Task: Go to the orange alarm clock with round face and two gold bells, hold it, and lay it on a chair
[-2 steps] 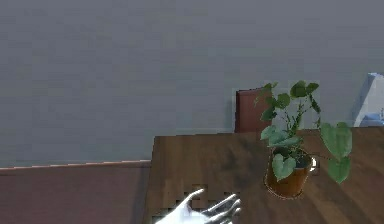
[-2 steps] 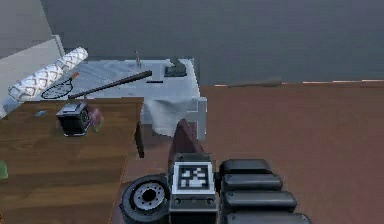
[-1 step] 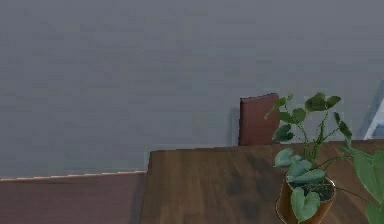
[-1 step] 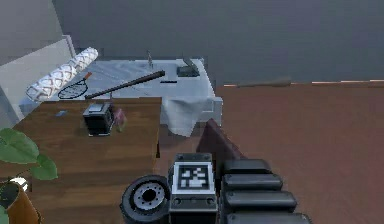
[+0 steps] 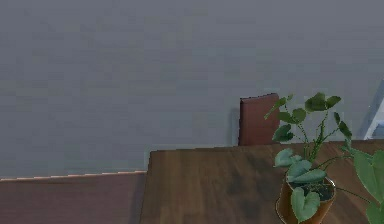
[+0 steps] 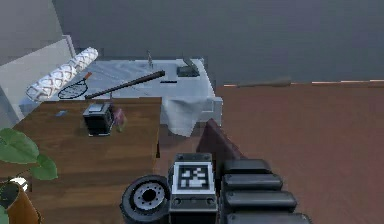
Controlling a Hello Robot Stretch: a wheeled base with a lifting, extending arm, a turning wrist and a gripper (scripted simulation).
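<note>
One potted plant [image 5: 303, 170] tops the table [image 5: 200, 185], chair [image 5: 259, 118] behind

Forward view: dark wooden table [image 5: 210, 180] at lower right, potted plant [image 5: 308, 160] standing on its right end, plain grey wall [image 5: 120, 80] behind. Arm side view: bed [image 6: 195, 100] with white sheet past the table; on it a baseball bat [image 6: 125, 85], racket [image 6: 70, 89] and patterned pillow [image 6: 60, 75]. Red-brown floor [image 6: 320, 130] at right.

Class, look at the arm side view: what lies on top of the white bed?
On the bed lie a long pillow, a racket, a bat and a small dark object. The wooden table covers the bed's near corner.
</note>
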